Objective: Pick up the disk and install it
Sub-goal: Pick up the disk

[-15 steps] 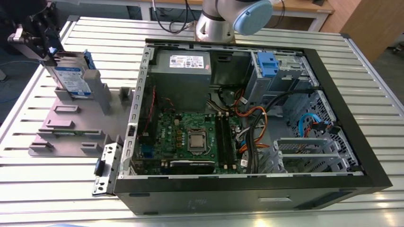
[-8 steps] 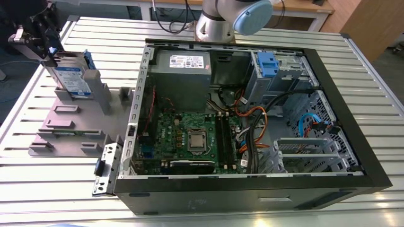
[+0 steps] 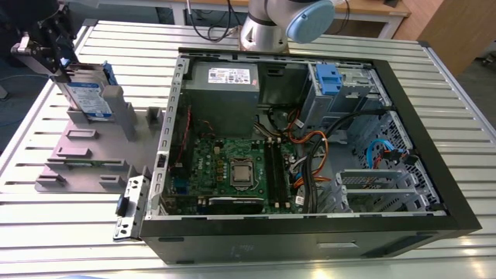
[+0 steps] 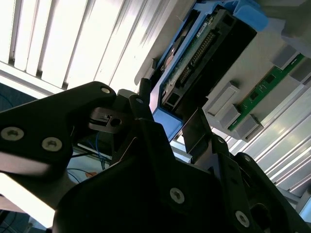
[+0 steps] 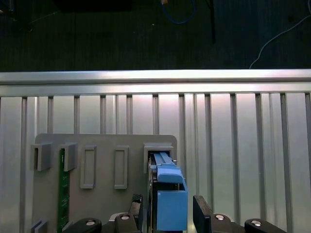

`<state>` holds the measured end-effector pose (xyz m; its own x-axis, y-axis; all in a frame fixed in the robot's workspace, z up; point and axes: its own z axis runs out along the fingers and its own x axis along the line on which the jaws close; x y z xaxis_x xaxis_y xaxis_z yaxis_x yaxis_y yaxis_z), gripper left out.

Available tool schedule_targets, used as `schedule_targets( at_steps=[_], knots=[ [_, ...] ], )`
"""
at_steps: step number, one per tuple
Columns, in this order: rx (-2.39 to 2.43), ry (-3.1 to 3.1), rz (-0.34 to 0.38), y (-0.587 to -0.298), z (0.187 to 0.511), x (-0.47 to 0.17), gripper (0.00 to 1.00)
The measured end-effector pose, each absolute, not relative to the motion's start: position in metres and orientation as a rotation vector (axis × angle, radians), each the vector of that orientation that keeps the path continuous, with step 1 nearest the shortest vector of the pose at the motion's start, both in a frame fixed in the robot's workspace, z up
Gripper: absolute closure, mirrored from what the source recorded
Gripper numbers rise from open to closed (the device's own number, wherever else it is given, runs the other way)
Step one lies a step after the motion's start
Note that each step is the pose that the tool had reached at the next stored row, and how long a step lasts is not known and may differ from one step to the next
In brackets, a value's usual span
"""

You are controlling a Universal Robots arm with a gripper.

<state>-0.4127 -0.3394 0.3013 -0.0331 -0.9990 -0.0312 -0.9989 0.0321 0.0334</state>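
Ribbed aluminium table (image 3: 116, 35) | slotted grey holder (image 3: 93, 145) | flat silver disk (image 3: 87, 96), blue rails, upright | black gripper (image 5: 167, 200) spread, straddling it

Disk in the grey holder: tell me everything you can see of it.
The disk is a flat rectangular silver-metal drive, white-and-blue label on its face, blue plastic caddy rails along its edges. It stands upright on edge in a slot of the grey holder, at the exterior view's left. The second wrist view shows its dark back face with a pin row. The open hand straddles its top, fingers either side, a slim gap beside one.
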Motion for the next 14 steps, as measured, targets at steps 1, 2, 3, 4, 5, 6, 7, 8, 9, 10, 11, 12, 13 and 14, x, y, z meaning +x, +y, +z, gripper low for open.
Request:
schedule_targets(
  at_steps=[1, 2, 3, 4, 5, 6, 7, 8, 9, 10, 11, 12, 13, 14],
  knots=[
    [2.184, -2.256, -0.072, -0.3394, 0.3011, -0.4127, 0.47],
    [2.184, -2.256, -0.072, -0.3394, 0.299, -0.4127, 0.47],
    [2.184, -2.256, -0.072, -0.3394, 0.2972, -0.4127, 0.47],
    [2.184, -2.256, -0.072, -0.3394, 0.2971, -0.4127, 0.47],
    [2.184, -2.256, -0.072, -0.3394, 0.2969, -0.4127, 0.47],
    [2.184, -2.256, -0.072, -0.3394, 0.2966, -0.4127, 0.47],
    [2.184, -2.256, -0.072, -0.3394, 0.2962, -0.4127, 0.47],
    [2.184, -2.256, -0.072, -0.3394, 0.2958, -0.4127, 0.47],
    [2.184, -2.256, -0.072, -0.3394, 0.2954, -0.4127, 0.47],
    [2.184, -2.256, -0.072, -0.3394, 0.2948, -0.4127, 0.47],
    [2.184, -2.256, -0.072, -0.3394, 0.2941, -0.4127, 0.47],
    [2.184, -2.256, -0.072, -0.3394, 0.2932, -0.4127, 0.47],
    [2.184, -2.256, -0.072, -0.3394, 0.2922, -0.4127, 0.47],
    [2.184, -2.256, -0.072, -0.3394, 0.2913, -0.4127, 0.47]
  ],
)
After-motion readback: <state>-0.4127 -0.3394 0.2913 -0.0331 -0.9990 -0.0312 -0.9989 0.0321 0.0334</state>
